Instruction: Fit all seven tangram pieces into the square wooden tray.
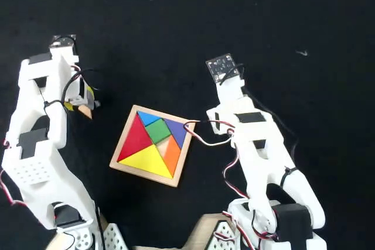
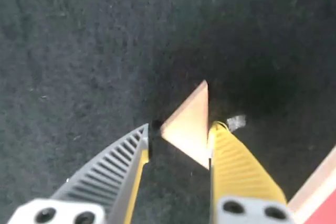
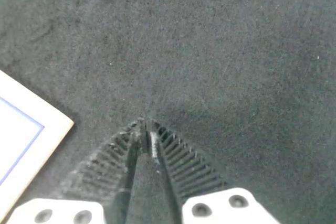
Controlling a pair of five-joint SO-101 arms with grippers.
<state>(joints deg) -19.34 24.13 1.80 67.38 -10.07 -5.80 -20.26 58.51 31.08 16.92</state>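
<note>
Closest to the arms' bases, the square wooden tray point(image 1: 142, 174) lies turned corner-on upon the black table cover point(image 1: 176, 39), roughly midway between the two arms, which I take to be so that either one can reach it. Six coloured pieces sit flush in it: a red triangle point(image 1: 136, 139), a yellow triangle point(image 1: 147, 160), an orange parallelogram point(image 1: 172, 154), a green square point(image 1: 157, 131), a blue triangle point(image 1: 147, 117) and a purple piece point(image 1: 176, 128). Between the green and the orange one small pale pocket point(image 1: 167, 143) shows, apparently the bare floor of the tray and the only slot left. A little farther out, to the left of the tray and clear of its rim, the left gripper point(image 2: 181, 129) is around a pale triangular piece point(image 2: 188, 124) on the table, not yet holding it. Its fingers are still part open and leave a gap between the left one and the piece, with one corner of it pointing out past the fingertips; a hold there would probably leave the tip free to be steered into the pocket. In the left wrist view a corner of the tray appears off to the side, so the piece has not yet reached it. Farthest out, the right gripper point(image 3: 144, 124) has its fingers pressed fully together with nothing between them, just beyond the tray corner nearest it, seemingly kept clear of the other arm's path.
</note>
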